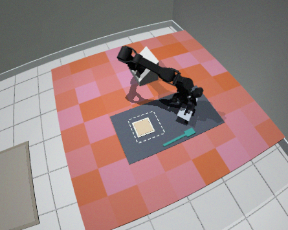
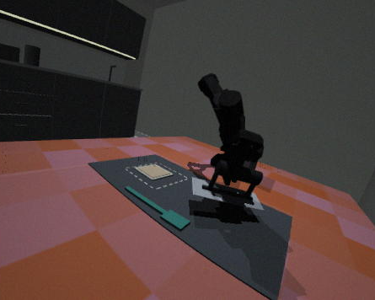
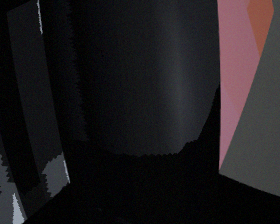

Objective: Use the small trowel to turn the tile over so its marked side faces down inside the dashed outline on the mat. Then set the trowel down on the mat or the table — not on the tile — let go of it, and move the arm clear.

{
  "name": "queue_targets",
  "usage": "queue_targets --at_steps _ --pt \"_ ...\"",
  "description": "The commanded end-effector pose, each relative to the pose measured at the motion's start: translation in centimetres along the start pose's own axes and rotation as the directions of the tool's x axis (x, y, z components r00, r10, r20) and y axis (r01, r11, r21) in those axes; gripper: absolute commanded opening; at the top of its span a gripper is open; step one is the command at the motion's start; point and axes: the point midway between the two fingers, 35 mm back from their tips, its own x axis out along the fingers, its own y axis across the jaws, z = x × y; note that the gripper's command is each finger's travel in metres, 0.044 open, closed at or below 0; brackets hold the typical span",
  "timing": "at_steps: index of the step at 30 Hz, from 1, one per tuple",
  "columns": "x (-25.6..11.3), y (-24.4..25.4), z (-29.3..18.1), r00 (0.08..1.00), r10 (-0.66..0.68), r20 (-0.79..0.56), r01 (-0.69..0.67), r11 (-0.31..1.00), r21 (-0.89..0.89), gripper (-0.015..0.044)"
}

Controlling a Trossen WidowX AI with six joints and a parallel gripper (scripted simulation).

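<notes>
The small teal trowel lies flat on the dark grey mat, near its long edge, and it is apart from the gripper. The beige tile, with a pale border, lies flat inside the dashed outline, and the trowel does not touch it. Which side of the tile faces up, the marked one or the other, cannot be told. The black arm reaches over the mat, on the side well apart from the tile. The gripper is low there and it is closed on something, which seems to be a pale flat piece; the fingers partly cover this piece, so its whole form is not clear. In the exterior view, a dark narrow strip shows at the fingertips, and a dark shadow falls on the mat. The wrist view is mostly filled by dark surfaces, and the held thing cannot be recognised there. Under the mat, the table top has pink and orange squares.
</notes>
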Motion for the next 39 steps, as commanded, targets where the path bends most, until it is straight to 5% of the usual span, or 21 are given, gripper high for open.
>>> queue_targets --at_steps 1,14,27,39 --pt "0.8 -0.9 0.7 0.996 -0.008 0.083 0.015 0.996 -0.082 0.0" --pt "3.2 -2.4 4.4 0.924 0.019 0.382 0.124 0.93 -0.345 0.0" --pt "4.2 -3.3 8.1 0.746 0.04 0.665 0.368 0.807 -0.462 0.0" --pt "4.5 -3.2 8.5 0.721 0.041 0.692 0.398 0.792 -0.462 0.0"
